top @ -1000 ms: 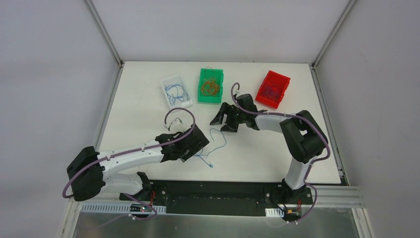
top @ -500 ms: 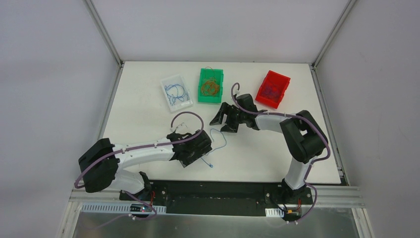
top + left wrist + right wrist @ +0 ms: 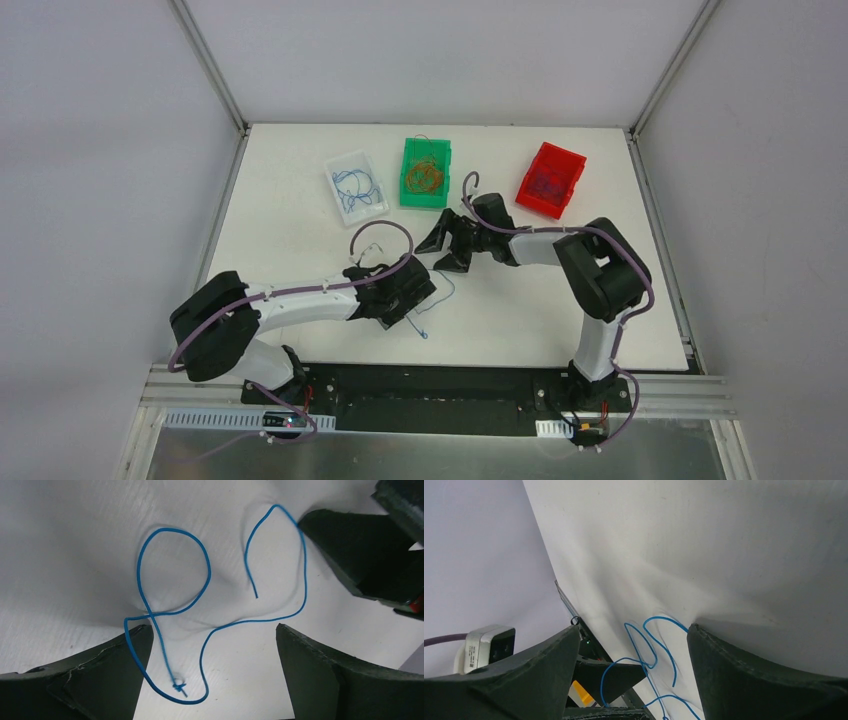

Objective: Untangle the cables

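White table (image 3: 290, 230) holds everything. Left gripper (image 3: 412, 292) is low over the table's middle, jaws released wide, grasping nothing. Right gripper (image 3: 446, 243) is just beyond it, jaws also spread, empty. At the far side are three bins: clear bin (image 3: 345, 158) with blue strands, green bin (image 3: 425, 203) with an orange bunch, red bin (image 3: 566, 160) with dark strands. One loose blue cable (image 3: 167, 529) lies flat on the table, looped, between the left fingers (image 3: 115, 670), its end near the right gripper's tip.
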Motion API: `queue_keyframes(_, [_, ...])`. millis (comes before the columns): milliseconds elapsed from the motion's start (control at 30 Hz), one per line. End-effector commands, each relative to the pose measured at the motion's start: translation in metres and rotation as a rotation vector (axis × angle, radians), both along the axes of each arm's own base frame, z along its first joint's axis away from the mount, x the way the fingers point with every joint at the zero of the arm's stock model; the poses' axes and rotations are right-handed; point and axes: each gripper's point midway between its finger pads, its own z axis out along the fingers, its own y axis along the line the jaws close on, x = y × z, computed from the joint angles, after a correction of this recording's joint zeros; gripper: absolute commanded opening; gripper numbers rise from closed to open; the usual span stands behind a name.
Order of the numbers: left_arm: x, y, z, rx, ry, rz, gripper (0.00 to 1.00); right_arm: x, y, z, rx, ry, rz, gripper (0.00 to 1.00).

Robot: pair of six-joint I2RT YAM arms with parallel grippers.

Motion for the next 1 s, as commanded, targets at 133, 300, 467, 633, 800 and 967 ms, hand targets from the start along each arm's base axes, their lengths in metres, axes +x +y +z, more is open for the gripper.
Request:
queue_keyframes(133, [0.012, 0.013, -0.019, 0.027, 0.009, 0.035, 0.99, -0.013, 0.015, -0.002, 0.028, 0.027, 0.04, 0.82])
queue_keyframes(300, [0.021, 0.011, -0.016, 0.04, 0.0, 0.019, 0.99, -0.022, 0.026, -0.002, 0.035, 0.05, 0.071, 0.82])
queue_keyframes(467, [0.028, 0.012, -0.01, 0.059, -0.026, -0.015, 0.99, -0.023, 0.027, 0.002, 0.041, 0.047, 0.072, 0.83])
queue_keyframes(633, [0.029, 0.007, -0.019, 0.07, 0.017, -0.045, 0.99, -0.02, 0.024, 0.005, 0.041, 0.039, 0.061, 0.83])
queue_keyframes(800, [0.03, -0.004, -0.028, 0.086, 0.066, -0.073, 0.99, -0.019, 0.022, 0.001, 0.033, 0.052, 0.052, 0.83])
queue_keyframes(967, [0.032, -0.008, -0.028, 0.109, 0.063, -0.125, 0.96, -0.018, 0.021, 0.001, 0.026, 0.058, 0.046, 0.84])
